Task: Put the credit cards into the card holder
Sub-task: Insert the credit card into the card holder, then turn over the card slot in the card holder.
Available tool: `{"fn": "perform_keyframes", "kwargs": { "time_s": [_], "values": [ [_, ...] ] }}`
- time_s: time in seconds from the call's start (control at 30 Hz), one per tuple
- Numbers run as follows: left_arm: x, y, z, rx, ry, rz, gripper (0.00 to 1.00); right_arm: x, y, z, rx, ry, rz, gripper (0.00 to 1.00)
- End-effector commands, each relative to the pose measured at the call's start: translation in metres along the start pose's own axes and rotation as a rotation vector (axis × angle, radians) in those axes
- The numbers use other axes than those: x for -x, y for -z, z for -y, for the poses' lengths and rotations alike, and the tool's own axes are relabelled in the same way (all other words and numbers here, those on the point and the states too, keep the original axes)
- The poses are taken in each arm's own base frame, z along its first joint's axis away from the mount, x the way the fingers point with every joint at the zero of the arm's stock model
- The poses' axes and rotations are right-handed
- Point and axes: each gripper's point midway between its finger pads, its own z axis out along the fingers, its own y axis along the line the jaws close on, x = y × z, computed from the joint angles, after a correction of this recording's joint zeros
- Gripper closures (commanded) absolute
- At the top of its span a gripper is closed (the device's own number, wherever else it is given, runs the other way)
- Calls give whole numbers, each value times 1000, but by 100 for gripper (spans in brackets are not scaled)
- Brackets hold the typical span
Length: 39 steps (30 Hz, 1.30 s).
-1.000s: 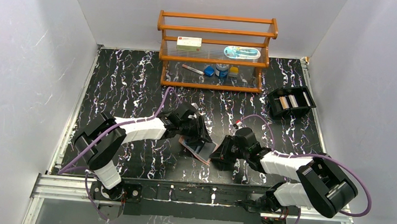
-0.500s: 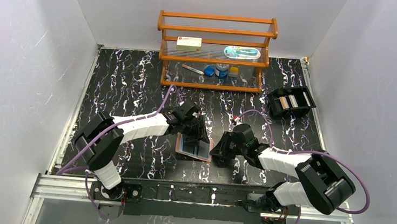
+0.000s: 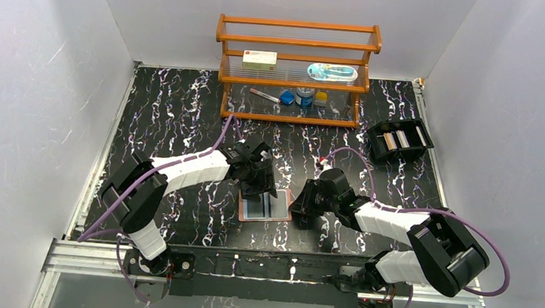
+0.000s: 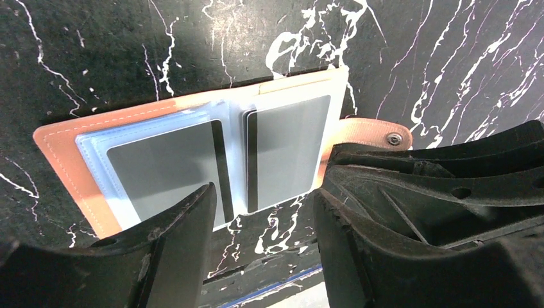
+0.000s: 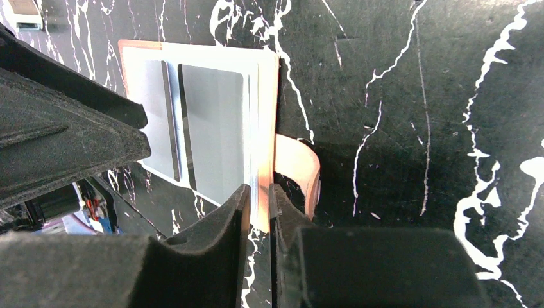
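Left arm reaches toward 2 o'clock; left gripper hangs over the wallet, fingers apart, empty. Right arm reaches toward 10; right gripper pinches the wallet's 3 o'clock edge. Wallet lies open on the table, long axis 9-to-3, tab at 3, cards sleeved.

- card holder: tan-pink leather look, matt, stitched edge; small shiny metal stud
- sleeves inside it: clear bluish plastic, glossy
- credit cards: smooth grey plastic, dull sheen
- table: black marbled top, faint sheen
- my left gripper: matt black plastic fingers
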Motion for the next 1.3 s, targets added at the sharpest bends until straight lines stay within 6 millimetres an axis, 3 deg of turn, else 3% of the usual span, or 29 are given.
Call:
{"fn": "perform_keyframes", "kwargs": {
  "time_s": [0.0,0.57,1.27],
  "values": [
    [2,8,-5,40,6,-2,44,16,3,-24,67,38,31,75],
    [2,12,-44,193,32,43,40,12,1,-28,89,37,4,74],
    [3,3,-56,250,49,33,38,6,-3,-26,95,40,-24,74]
  ]
}}
